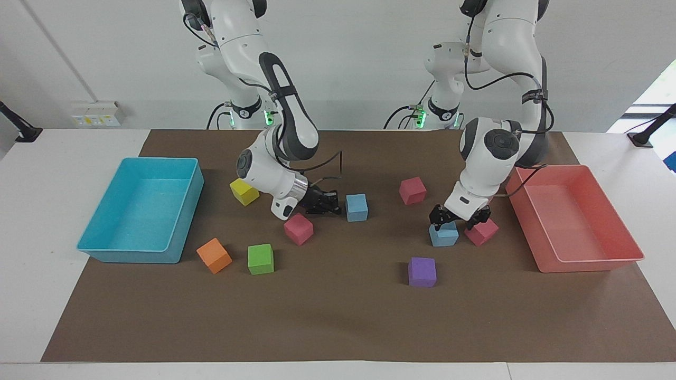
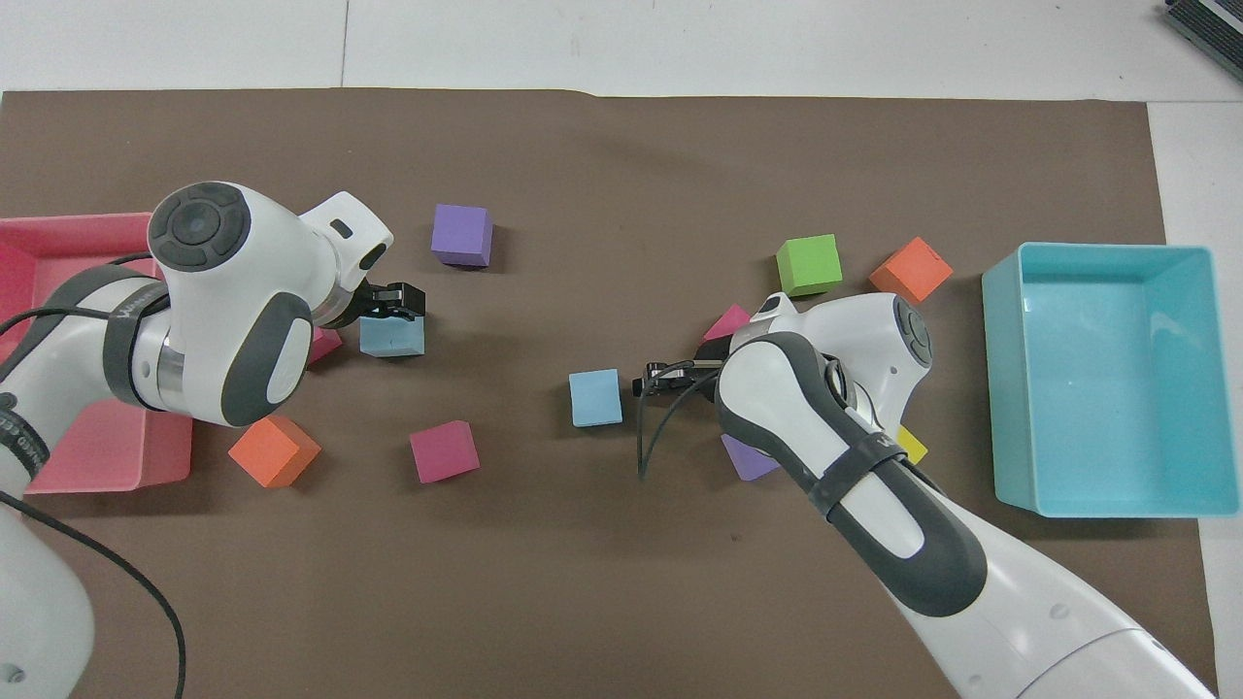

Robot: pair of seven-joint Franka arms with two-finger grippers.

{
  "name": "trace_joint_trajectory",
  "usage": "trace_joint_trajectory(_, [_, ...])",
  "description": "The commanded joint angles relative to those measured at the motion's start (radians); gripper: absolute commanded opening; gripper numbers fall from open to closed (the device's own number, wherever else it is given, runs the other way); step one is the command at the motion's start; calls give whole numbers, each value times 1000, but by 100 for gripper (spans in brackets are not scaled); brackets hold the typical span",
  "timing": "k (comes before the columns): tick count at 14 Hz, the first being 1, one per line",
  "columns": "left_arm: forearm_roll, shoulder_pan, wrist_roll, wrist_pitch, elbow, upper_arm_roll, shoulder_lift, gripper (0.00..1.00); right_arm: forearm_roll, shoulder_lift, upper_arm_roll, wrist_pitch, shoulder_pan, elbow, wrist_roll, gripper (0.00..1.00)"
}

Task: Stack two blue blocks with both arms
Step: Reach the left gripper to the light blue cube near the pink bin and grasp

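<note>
Two sky-blue blocks lie apart on the brown mat. One blue block (image 1: 443, 235) (image 2: 392, 336) sits next to a pink cube (image 1: 481, 231) near the red tray. My left gripper (image 1: 457, 217) (image 2: 393, 300) hangs open just above this block's top. The other blue block (image 1: 356, 207) (image 2: 595, 397) lies mid-table. My right gripper (image 1: 332, 205) (image 2: 649, 380) is shut and low, pointing at that block from the side toward the right arm's end. A narrow gap shows between its tips and the block.
A turquoise tray (image 1: 127, 252) stands at the right arm's end and a red tray (image 1: 586, 263) at the left arm's end. Pink (image 1: 298, 228) (image 1: 412, 190), yellow (image 1: 244, 191), orange (image 1: 214, 255), green (image 1: 260, 258) and purple (image 1: 422, 272) cubes are scattered on the mat.
</note>
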Motion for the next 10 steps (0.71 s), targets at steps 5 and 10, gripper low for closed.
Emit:
trace_joint_trajectory(5, [86, -11, -77, 99, 3, 7, 63, 100, 141, -8, 10, 9, -14, -39, -131, 0])
trace_joint_trajectory(10, [119, -14, -77, 4, 19, 4, 61, 86, 273, 11, 12, -24, -31, -44, -260, 0])
